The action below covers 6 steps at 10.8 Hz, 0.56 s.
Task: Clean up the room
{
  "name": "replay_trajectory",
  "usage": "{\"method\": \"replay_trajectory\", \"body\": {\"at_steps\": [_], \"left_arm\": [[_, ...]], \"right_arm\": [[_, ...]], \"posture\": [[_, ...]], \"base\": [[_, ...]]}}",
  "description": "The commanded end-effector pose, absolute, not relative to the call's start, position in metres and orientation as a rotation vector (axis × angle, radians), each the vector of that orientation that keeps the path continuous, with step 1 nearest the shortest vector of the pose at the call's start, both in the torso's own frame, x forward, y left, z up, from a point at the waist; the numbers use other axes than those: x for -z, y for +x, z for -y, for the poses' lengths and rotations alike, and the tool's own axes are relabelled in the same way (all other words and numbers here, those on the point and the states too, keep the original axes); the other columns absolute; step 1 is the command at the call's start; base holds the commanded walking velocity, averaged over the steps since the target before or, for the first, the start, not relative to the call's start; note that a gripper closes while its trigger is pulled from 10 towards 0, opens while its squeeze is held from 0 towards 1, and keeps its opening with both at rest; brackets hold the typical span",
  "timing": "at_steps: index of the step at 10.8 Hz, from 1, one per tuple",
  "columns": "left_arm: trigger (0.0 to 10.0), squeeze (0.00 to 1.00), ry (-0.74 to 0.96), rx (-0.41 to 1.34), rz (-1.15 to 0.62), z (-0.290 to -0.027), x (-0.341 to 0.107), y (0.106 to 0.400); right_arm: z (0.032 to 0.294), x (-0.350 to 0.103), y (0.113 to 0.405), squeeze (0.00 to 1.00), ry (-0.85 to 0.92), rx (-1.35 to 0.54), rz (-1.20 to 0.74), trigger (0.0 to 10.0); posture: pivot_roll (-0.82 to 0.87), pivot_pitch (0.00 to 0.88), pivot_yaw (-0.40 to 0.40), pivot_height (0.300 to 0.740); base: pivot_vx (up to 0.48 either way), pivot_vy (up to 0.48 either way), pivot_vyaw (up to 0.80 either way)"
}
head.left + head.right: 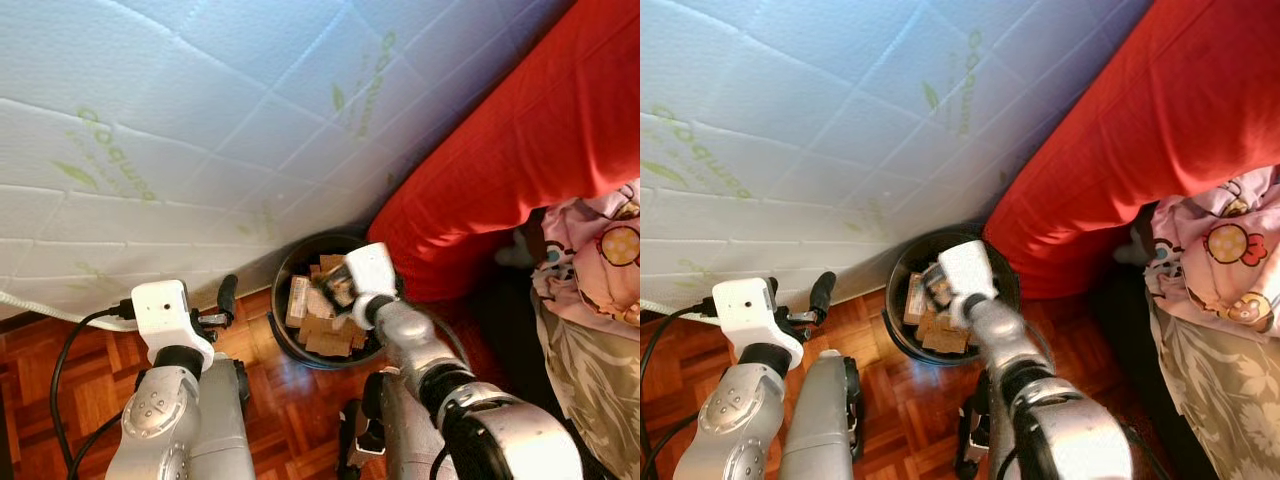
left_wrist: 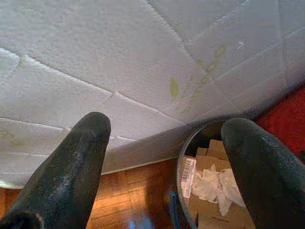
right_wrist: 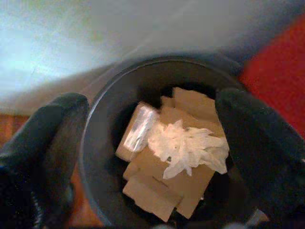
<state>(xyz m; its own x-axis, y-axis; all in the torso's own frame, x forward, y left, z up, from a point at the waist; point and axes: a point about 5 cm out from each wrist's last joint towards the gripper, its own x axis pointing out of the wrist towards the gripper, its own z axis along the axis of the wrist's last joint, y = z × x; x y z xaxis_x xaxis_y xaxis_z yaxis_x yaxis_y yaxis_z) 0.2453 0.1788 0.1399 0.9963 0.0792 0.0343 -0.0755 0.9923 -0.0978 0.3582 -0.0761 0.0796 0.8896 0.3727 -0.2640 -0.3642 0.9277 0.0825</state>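
Note:
A black round bin (image 1: 283, 335) stands on the wooden floor against a white quilted mattress (image 1: 200, 120). Inside it lie brown cardboard pieces (image 3: 167, 183) and a crumpled white tissue (image 3: 187, 148) on top. My right gripper (image 3: 152, 157) hovers right over the bin, open, with nothing between its fingers; its white wrist (image 1: 368, 272) covers part of the bin in the eye views. My left gripper (image 2: 167, 167) is raised to the left of the bin, open and empty, with one black fingertip (image 1: 228, 293) showing beside the mattress.
A red bedcover (image 1: 500, 170) hangs down right of the bin. A pink patterned cloth (image 1: 600, 250) and a floral fabric (image 1: 590, 380) lie at the far right. A black cable (image 1: 62, 370) runs from my left gripper back along the arm.

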Motion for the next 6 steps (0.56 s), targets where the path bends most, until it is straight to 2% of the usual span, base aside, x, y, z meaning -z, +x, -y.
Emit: {"method": "replay_trajectory", "body": {"at_steps": [1,2,3,6], "left_arm": [[10.0,0.00,-0.090,-0.099,0.001,-0.185,-0.128,0.242],[10.0,0.00,-0.076,-0.114,-0.020,-0.194,-0.120,0.243],[10.0,0.00,-0.065,-0.116,-0.049,-0.199,-0.111,0.245],[10.0,0.00,-0.028,-0.168,-0.115,-0.218,-0.082,0.252]], "right_arm": [[0.090,-0.071,0.354,0.00,0.115,-0.317,-0.291,10.0],[0.124,-0.063,0.351,0.00,0.196,-0.177,-0.273,10.0],[0.146,-0.048,0.340,0.00,0.236,-0.102,-0.293,10.0],[0.176,0.002,0.292,0.00,0.249,0.000,-0.421,10.0]], "posture": [[0.24,0.424,-0.118,0.630],[0.23,0.394,-0.117,0.635],[0.23,0.368,-0.113,0.655],[0.20,0.239,-0.089,0.705]], "base": [[0.000,0.000,0.00],[0.000,0.000,0.00],[0.000,0.000,0.00],[0.000,0.000,0.00]]}}
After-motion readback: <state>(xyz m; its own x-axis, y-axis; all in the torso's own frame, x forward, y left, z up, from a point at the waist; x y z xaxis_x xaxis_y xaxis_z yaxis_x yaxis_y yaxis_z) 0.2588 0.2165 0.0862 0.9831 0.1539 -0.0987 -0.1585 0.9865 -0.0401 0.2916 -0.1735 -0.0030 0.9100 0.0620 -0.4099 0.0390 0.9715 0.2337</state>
